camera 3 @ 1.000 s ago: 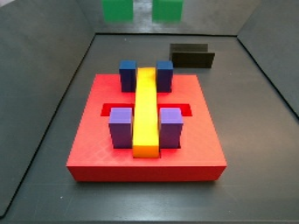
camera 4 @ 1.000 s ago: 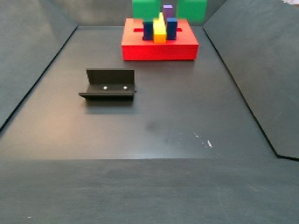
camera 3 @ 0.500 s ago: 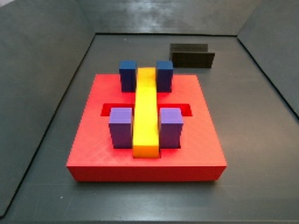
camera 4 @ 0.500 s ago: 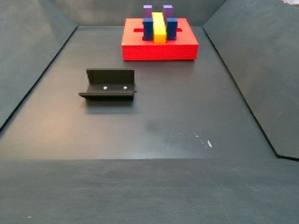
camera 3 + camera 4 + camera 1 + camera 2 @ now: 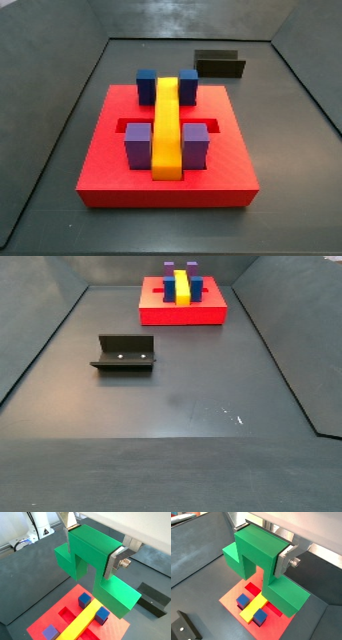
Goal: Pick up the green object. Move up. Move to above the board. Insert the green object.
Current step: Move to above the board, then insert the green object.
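Note:
My gripper (image 5: 91,546) is shut on the green object (image 5: 93,559), a green block with a tall middle column and lower side arms. It hangs high above the board (image 5: 69,602) in both wrist views, as the gripper (image 5: 261,546), the green object (image 5: 261,559) and the board (image 5: 278,624) show again. A silver finger (image 5: 115,562) presses each side of the column. The red board (image 5: 167,186) lies on the grey floor. It also shows far off in a side view (image 5: 181,314). The gripper and the green object are out of both side views.
A yellow bar (image 5: 167,125) lies across the board between two purple cubes (image 5: 138,146) and two blue cubes (image 5: 147,82). The dark fixture (image 5: 123,354) stands on the floor apart from the board, also in a side view (image 5: 219,65). Grey tray walls surround the floor.
Two seconds ago the green object showed at the top edge of both side views; it has risen out of them. The board and its pieces have not moved.

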Robot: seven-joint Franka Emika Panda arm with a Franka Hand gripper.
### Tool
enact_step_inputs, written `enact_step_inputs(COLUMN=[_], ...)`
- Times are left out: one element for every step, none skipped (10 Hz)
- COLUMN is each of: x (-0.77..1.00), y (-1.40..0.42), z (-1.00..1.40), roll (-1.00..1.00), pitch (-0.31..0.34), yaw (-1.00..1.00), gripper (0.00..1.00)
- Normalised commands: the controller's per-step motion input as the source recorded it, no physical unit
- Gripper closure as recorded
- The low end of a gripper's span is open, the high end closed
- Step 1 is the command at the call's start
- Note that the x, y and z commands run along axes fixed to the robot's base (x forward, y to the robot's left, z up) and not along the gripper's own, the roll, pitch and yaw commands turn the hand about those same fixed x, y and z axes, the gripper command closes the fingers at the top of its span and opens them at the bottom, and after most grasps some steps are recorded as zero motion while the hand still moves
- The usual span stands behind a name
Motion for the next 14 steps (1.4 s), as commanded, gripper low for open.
enact_step_inputs(x=[0.05,0.0,-0.09,-0.05,0.0,0.0,0.0,0.0,0.0,0.13,0.31,0.35,0.39,0.13], y=[-0.17,0.0,-0.04,-0.09,-0.09,-0.09,-0.09,-0.08,-0.12,-0.26,-0.36,-0.46,-0.43,-0.2], z=[0.06,-0.04,-0.85,-1.0,-1.0,-1.0,-1.0,-1.0,-1.0,-1.0,-1.0,-0.98,-0.92,-0.73], roll=[0.03,0.0,0.15,0.13,0.07,0.05,0.04,0.04,0.03,0.03,0.05,0.09,0.14,0.22], pitch=[0.093,0.0,-0.169,-0.101,-0.073,-0.063,-0.05,-0.026,-0.02,-0.047,-0.074,-0.099,-0.087,-0.079], yaw=[0.0,0.0,0.02,0.01,0.07,0.11,0.13,0.18,0.23,0.2,0.11,0.04,0.0,0.01], gripper=[1.0,1.0,1.0,1.0,1.0,1.0,1.0,1.0,1.0,1.0,1.0,1.0,1.0,1.0])
